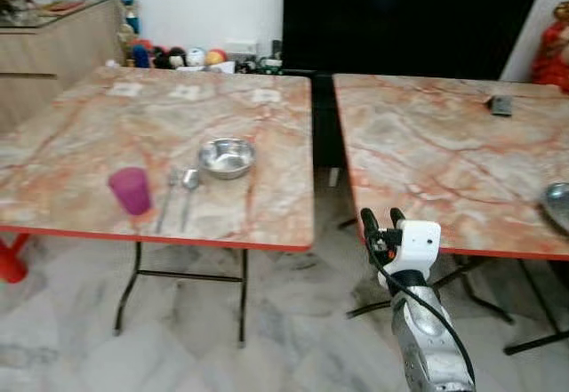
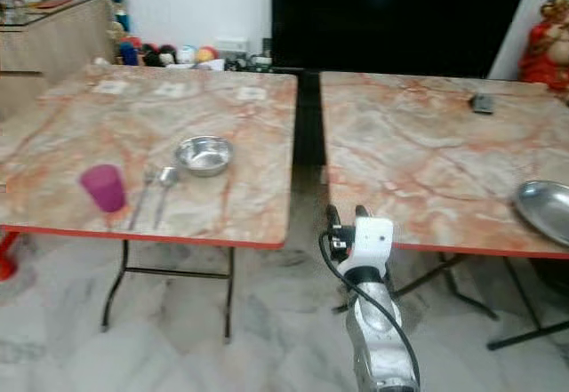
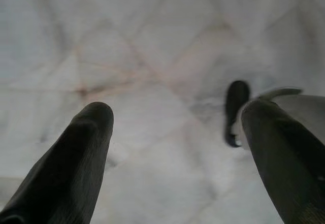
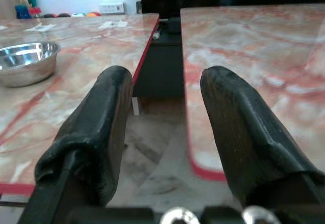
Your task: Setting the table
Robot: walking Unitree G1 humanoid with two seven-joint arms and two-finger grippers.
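Hovering in the gap between two tables, right gripper [image 1: 380, 221] sits a little above tabletop height, fingers parted, nothing held, probably lined up between settings before a reach. Left table [image 1: 267, 205] carries a partial setting: cup [image 1: 131, 189], spoon [image 1: 188, 183] and fork [image 1: 169, 188] side by side, bowl [image 1: 226, 157] just behind them, grouped near the front edge as one place. Right table [image 2: 427, 170] holds a plate [image 2: 544, 208] at its right edge, likely the next item to bring over, and a small dark object [image 2: 482, 103] at the back. Left gripper [image 3: 172, 148] hangs idle over the floor, fingers wide apart, empty. Right eye view gives most of the plate; left eye view cuts it to a sliver. Right wrist view shows the bowl close.
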